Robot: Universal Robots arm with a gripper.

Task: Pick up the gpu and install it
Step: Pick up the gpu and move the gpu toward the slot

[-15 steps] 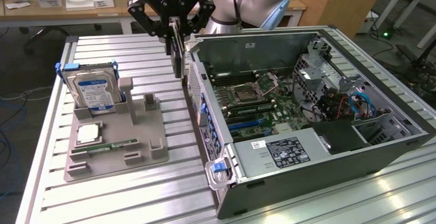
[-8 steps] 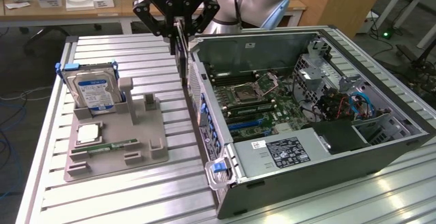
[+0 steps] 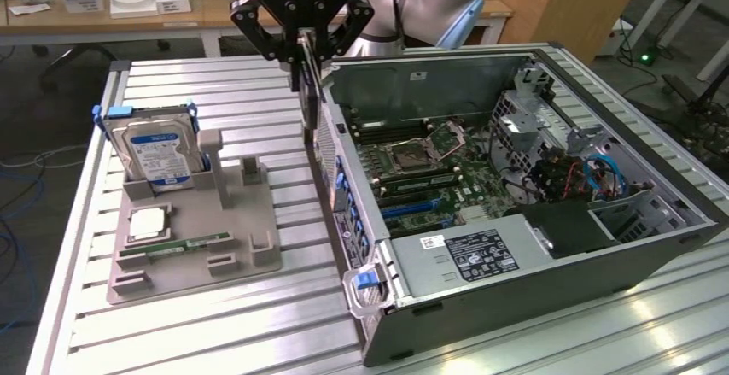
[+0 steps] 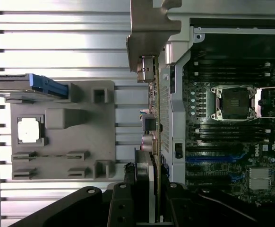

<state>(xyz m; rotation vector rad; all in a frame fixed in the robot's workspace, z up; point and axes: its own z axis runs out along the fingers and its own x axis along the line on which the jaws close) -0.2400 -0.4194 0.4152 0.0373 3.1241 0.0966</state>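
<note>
Nearest, PC case (image 3: 513, 302) is lying open, side off, mobo (image 3: 439, 178) showing w/ blue slots. On exterior view's left, grey tray (image 3: 194, 208) is carrying memory stick (image 3: 188, 244), w/ hard drive (image 3: 160, 157) standing at its far end. Further back, gripper (image 3: 306, 49) is clamping the gpu (image 3: 309, 106) by its top edge, jaws pinched on it. Card is hanging edge-on, off the tray, just beside case's perforated wall on the tray side, not yet inside. Risks, imo: bracket or lower edge snagging that wall, clearance looking slim. Thin pinch is also letting card tilt, so connector missing slot & scraping mobo parts.
</note>
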